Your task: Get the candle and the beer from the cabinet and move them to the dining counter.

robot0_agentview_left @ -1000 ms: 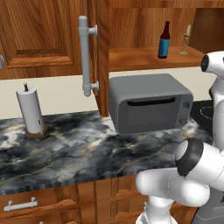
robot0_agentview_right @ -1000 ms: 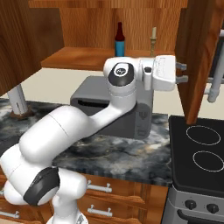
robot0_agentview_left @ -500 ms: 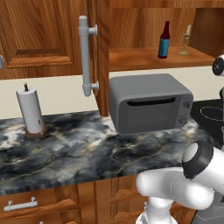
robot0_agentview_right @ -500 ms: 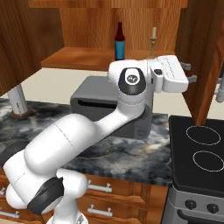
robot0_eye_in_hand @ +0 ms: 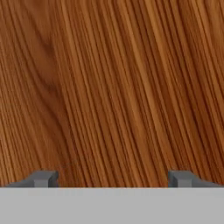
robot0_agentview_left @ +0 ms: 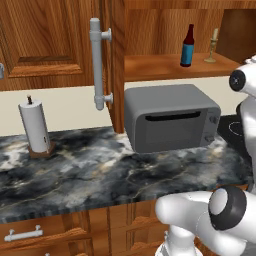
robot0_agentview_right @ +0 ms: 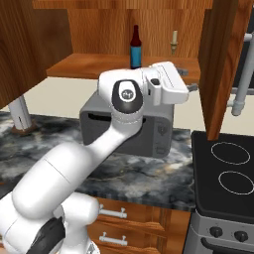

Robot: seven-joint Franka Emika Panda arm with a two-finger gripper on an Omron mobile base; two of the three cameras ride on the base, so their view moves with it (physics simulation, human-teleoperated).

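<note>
- Wood grain fills what the pincer [robot0_eye_in_hand: 112, 178] faces: its two tips stand wide apart with nothing between them, released, close against a cabinet [robot0_agentview_right: 99, 34] panel.
- Beer [robot0_agentview_left: 187, 46] and candle [robot0_agentview_left: 212, 48] stand upright on the open cabinet shelf, near each other but apart, the candle to the right and further back; both are untouched.
- Risk, as I judge it: the hand [robot0_agentview_right: 166, 84] sits just beside the open right door [robot0_agentview_right: 218, 64], so a swing toward the shelf could knock that door or its bar handle [robot0_agentview_right: 243, 74].
- Another risk: the microwave [robot0_agentview_left: 171, 116] stands right under the shelf, so a low approach could scrape its top.
- Beer is tall and narrow; a sideways nudge from a finger would likely tip it, and it could roll off the shelf edge or into the candle.
- Candle is light on a small flared base; grabbing the taper instead of the holder might pull it crooked.
- Counter [robot0_agentview_left: 75, 165] is dark marbled stone, with a paper-towel roll [robot0_agentview_left: 34, 125] on a wooden stand at the left.
- Left door [robot0_agentview_left: 60, 45] is open too, with a long grey handle [robot0_agentview_left: 97, 70].
- Stove [robot0_agentview_right: 228, 168] with black top sits right of the microwave; wooden drawers [robot0_agentview_left: 60, 230] run below.
</note>
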